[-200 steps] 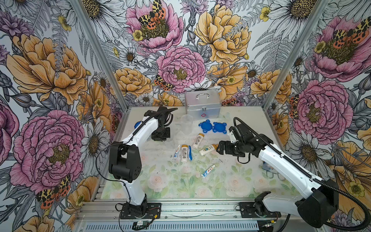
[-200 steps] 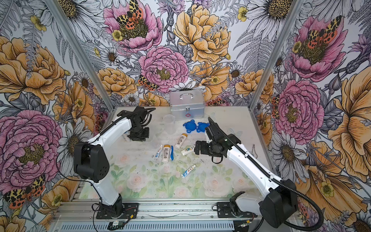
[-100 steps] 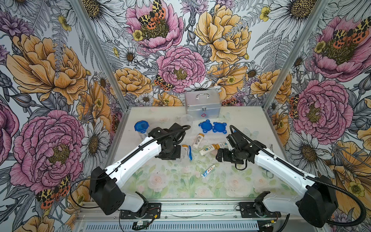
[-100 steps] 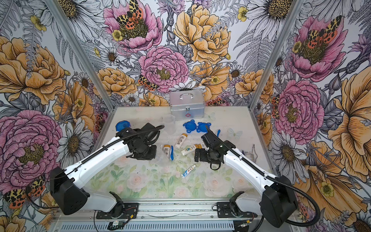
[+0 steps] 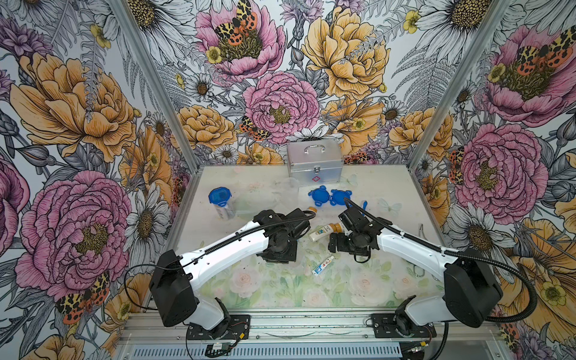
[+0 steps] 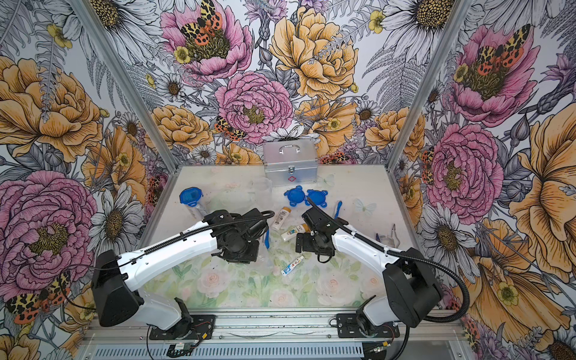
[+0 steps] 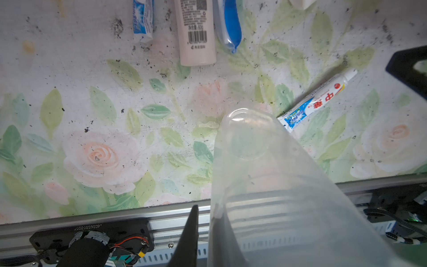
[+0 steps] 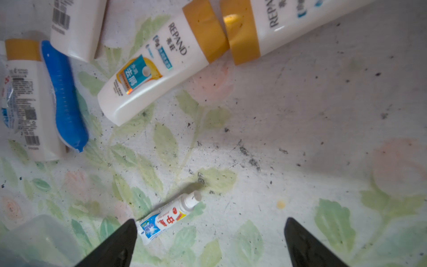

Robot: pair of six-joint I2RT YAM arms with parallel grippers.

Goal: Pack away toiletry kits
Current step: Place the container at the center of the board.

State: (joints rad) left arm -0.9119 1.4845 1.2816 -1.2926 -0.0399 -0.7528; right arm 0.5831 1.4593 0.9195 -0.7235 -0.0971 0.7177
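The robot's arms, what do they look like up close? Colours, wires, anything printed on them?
The left arm and right arm both have smooth white shells between chunky black joint housings. A ribbed black cable runs along each. Black base plates, one bearing a small white printed code, bolt to a silver rail. The jaws are black tapering wedges.

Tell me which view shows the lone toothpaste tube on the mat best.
Left wrist: the toothpaste tube lies whole, large, with readable print. Right wrist shows it whole but smaller; in both top views it is a tiny sliver between the arms.
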